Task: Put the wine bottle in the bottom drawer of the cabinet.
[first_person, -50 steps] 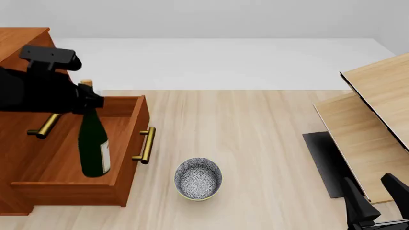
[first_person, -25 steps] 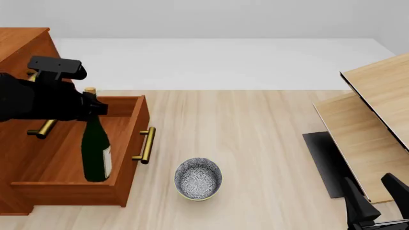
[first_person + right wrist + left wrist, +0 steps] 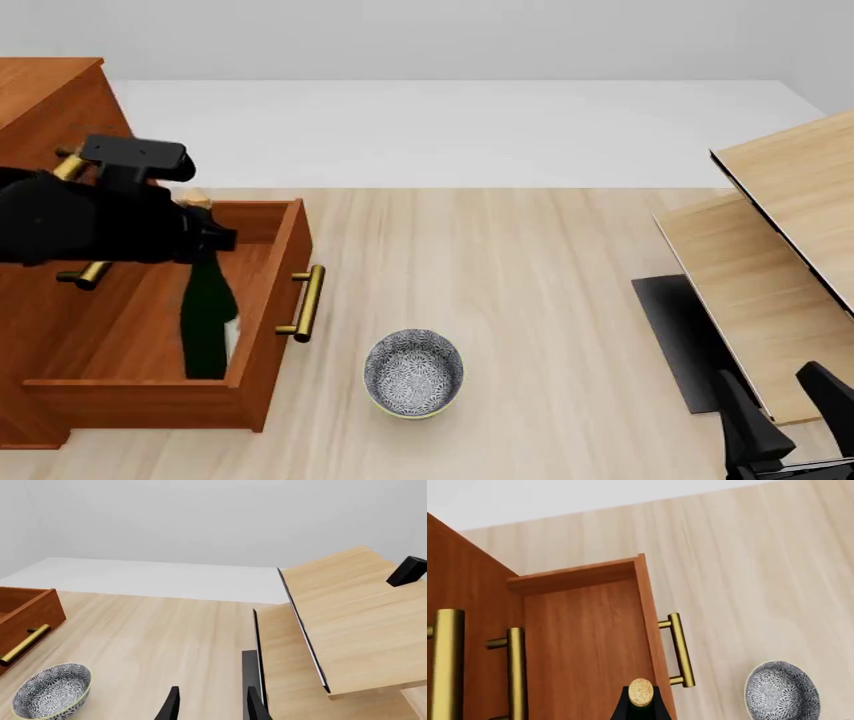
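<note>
- The left end effector (image 3: 200, 238) hangs over the open bottom drawer (image 3: 262, 330), clenched on the neck of the wine bottle (image 3: 207, 318), just below the cork.
- The wine bottle stands roughly upright inside the bottom drawer, close to the inner face of the drawer front; from the front view I cannot tell whether its base touches the drawer floor.
- In the left wrist view the tan cork (image 3: 640, 692) of the bottle shows, with the dark fingertips on either side of it.
- The bottom drawer is pulled well out of the cabinet (image 3: 47, 100), with its brass bar handle (image 3: 308, 302) facing the bowl.
- The patterned grey-white bowl (image 3: 414, 373) sits on the pale wood worktop (image 3: 534, 300), near the drawer front but not touching it.
- The right end effector (image 3: 210, 702) waits low at the near right of the front view, its two dark fingers apart and holding nothing.
- Light pale-wood furniture (image 3: 774, 250) stands at the right, just beyond the right end effector.
</note>
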{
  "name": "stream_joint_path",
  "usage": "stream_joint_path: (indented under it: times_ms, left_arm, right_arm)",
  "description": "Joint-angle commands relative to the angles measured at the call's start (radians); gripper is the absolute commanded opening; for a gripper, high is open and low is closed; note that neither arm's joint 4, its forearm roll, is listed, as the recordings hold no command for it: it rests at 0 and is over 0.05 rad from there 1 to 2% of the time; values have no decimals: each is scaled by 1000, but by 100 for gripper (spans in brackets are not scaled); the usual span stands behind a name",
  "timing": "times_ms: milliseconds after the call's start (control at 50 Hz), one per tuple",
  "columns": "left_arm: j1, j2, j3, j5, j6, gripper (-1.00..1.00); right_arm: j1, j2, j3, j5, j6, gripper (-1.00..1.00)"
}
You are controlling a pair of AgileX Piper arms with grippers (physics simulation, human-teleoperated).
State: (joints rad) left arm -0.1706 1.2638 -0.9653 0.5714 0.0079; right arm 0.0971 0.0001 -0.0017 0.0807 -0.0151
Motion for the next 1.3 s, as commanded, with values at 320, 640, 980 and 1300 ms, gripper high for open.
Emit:
stream_joint_path:
  times_ms: [320, 640, 980, 1300]
  left_arm:
    - [-20, 85, 7, -70, -101, -100]
    - [-16, 156, -13, -107, -114, -100]
    - [-12, 223, -10, -154, -123, -100]
    - [-10, 268, 13, -203, -139, -100]
  right_arm:
    - [-6, 0, 1, 6, -4, 100]
    - [-13, 0, 2, 11, -5, 100]
    - [-16, 0, 2, 14, -6, 100]
    - [-22, 0, 2, 15, -7, 100]
